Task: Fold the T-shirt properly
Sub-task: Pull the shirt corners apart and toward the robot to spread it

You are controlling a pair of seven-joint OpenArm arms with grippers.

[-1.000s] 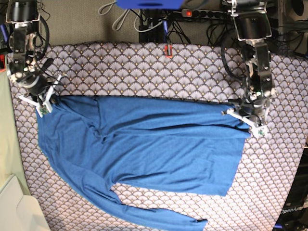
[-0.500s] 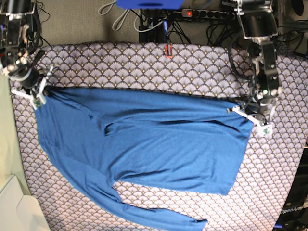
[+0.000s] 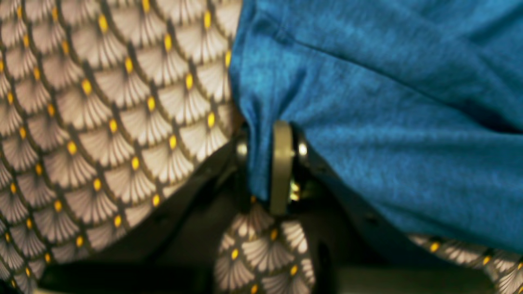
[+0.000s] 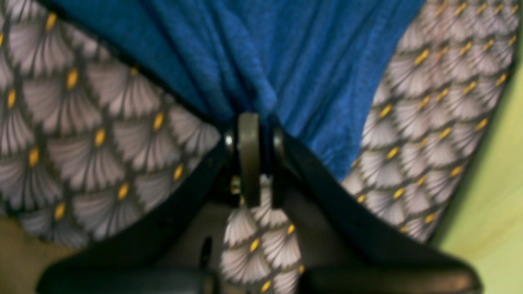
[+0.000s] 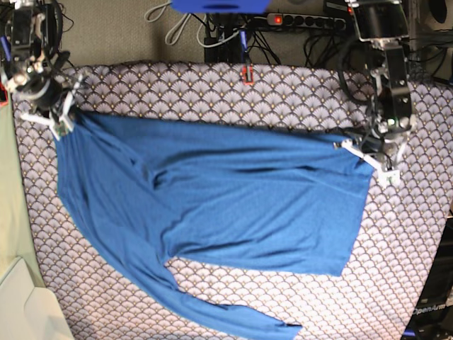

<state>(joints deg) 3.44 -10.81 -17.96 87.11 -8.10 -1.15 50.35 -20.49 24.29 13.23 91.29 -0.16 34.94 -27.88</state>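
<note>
The blue T-shirt (image 5: pixel 226 205) lies spread across the table, one long sleeve trailing to the near edge. My left gripper (image 5: pixel 369 160), at the right of the base view, is shut on the shirt's far right corner. The left wrist view shows blue cloth (image 3: pixel 388 122) pinched in that gripper (image 3: pixel 263 136). My right gripper (image 5: pixel 59 120), at the far left of the base view, is shut on the shirt's far left corner. In the right wrist view, bunched fabric (image 4: pixel 286 49) runs into this gripper (image 4: pixel 255 124). Between the two grips the far edge is pulled taut.
A scallop-patterned tablecloth (image 5: pixel 212 92) covers the table. A small red object (image 5: pixel 248 73) sits at its far edge, with cables and a power strip (image 5: pixel 304 21) behind it. A pale green surface (image 5: pixel 13 234) and a white box (image 5: pixel 28 312) border the left side.
Both grippers have moved toward the table's far edge, dragging the shirt's held edge with them. The left gripper also shifted outward, and the cloth is stretched flatter.
</note>
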